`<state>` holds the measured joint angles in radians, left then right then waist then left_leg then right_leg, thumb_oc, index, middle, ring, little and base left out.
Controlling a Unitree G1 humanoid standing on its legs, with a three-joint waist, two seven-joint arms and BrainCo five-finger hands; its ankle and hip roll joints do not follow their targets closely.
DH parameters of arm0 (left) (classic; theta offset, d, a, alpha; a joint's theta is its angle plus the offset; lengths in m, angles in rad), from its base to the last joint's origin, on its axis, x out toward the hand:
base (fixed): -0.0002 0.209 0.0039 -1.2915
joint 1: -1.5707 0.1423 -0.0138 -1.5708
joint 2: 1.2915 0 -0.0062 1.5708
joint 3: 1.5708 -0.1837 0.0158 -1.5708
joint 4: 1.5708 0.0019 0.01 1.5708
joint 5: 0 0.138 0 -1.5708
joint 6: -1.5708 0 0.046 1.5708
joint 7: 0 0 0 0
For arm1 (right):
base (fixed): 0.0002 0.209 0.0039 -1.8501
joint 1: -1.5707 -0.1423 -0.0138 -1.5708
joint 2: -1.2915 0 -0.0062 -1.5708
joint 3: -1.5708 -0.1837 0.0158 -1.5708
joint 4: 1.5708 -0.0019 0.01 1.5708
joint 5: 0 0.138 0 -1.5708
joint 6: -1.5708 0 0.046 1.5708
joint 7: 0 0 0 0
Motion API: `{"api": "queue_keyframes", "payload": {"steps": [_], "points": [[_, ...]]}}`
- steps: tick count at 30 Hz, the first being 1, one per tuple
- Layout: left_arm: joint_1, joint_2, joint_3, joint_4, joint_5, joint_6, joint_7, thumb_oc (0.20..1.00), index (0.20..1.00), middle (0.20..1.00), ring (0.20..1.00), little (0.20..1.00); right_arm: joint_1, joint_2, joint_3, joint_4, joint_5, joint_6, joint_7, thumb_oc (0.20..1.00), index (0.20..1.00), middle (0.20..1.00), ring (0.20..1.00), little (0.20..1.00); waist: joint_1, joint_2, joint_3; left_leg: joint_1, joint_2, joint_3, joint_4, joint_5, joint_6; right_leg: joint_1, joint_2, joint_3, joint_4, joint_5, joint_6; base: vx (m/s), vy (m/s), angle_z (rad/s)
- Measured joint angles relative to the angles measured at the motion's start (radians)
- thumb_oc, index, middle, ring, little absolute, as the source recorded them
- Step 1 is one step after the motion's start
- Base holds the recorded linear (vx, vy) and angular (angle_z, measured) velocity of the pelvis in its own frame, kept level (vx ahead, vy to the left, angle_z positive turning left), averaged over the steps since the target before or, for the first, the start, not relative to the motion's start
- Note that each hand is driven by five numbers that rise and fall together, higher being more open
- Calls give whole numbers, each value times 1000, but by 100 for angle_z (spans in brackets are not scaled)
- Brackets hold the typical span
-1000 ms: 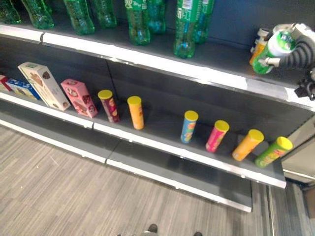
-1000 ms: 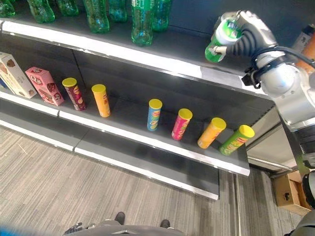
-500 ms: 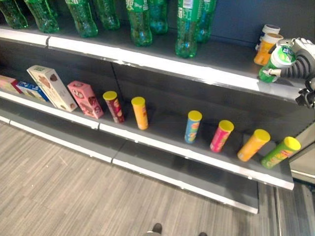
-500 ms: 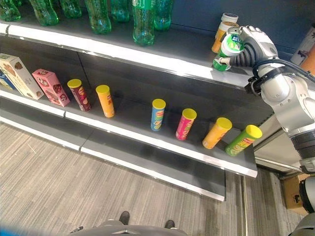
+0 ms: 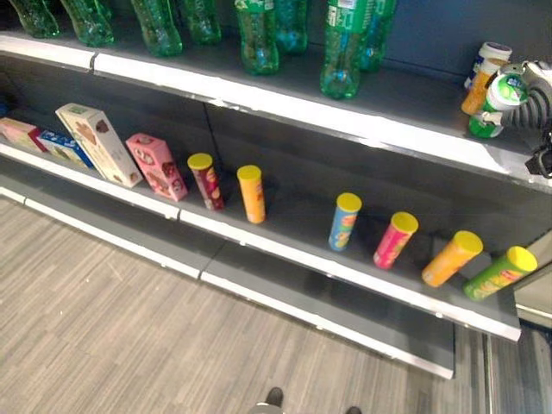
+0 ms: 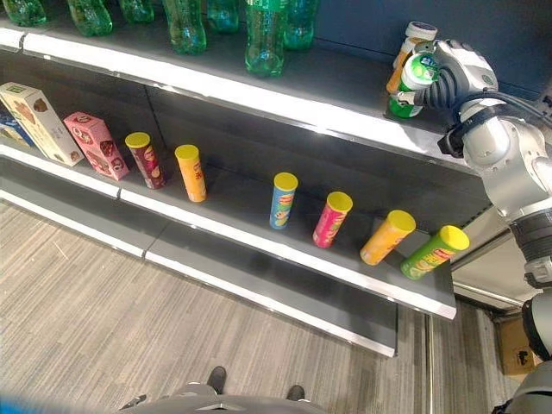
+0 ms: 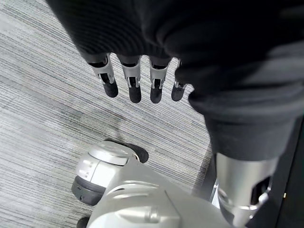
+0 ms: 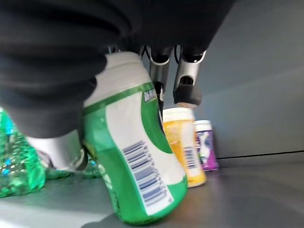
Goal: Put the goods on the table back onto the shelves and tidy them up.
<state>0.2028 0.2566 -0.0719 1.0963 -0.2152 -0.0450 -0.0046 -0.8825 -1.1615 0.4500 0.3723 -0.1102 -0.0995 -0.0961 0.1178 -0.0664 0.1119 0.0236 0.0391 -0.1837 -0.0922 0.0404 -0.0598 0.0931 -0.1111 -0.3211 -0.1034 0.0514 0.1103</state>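
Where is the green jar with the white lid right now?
The green jar is in the right robot hand, at the upper shelf's right end, just in front of the orange jar.

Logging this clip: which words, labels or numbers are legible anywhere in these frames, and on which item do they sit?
No text reads clearly enough to quote.
green jar in the right hand: barcode and small label patch, blurred.
orange jar and purple-labelled jar: barcodes, print too small.
blue tube and the other tubes beside it: logos too small.
tall box, green bottles: labels too small.
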Motion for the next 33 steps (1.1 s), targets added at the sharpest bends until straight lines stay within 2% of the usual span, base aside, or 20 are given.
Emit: {"api": "queue_keyframes", "payload": {"steps": [9,10,11,14,31,33], "points": [[-24,11,-3,23,-18,-1,-1,1000,1000,1000,1000,1000,-38,-40,44,-26,15,-14,43,200,200,200,200,200,-8,-15,12,-3,-1,-5,-2,1,-1,-1,-1,-4,0,-3,1,1,-2,1],[-29,18,-4,21,-18,-1,-3,1000,1000,1000,1000,1000,-73,-43,73,-21,30,-13,56,200,200,200,200,200,-12,-14,13,-3,-1,-4,-2,1,-1,-2,-2,-3,0,-2,1,0,0,0],[-32,31,8,12,-19,-2,-4,1000,1000,1000,1000,1000,-147,-66,157,-23,45,-16,73,200,200,200,200,200,-23,-11,15,-3,-2,-3,-3,1,-1,-1,-2,-3,0,-3,1,0,0,0],[-41,32,10,7,-19,0,-9,1000,1000,1000,1000,1000,-178,-79,209,-19,50,-14,92,200,200,200,200,200,-30,-12,16,-3,-3,-3,0,1,0,-2,-3,-2,0,-3,2,0,0,0],[-50,31,9,8,-19,1,-14,1000,1000,1000,1000,1000,-176,-79,203,-45,73,-13,106,200,200,200,200,200,-40,-11,15,2,-3,6,0,1,-1,-2,-4,7,1,-3,1,1,-1,-1],[-51,31,9,8,-19,1,-14,1000,1000,1000,1000,1000,-147,-79,175,-50,73,-13,105,200,200,200,200,200,-38,-11,15,11,-3,11,0,1,-1,0,-4,11,1,-2,1,5,-9,-6]]}}
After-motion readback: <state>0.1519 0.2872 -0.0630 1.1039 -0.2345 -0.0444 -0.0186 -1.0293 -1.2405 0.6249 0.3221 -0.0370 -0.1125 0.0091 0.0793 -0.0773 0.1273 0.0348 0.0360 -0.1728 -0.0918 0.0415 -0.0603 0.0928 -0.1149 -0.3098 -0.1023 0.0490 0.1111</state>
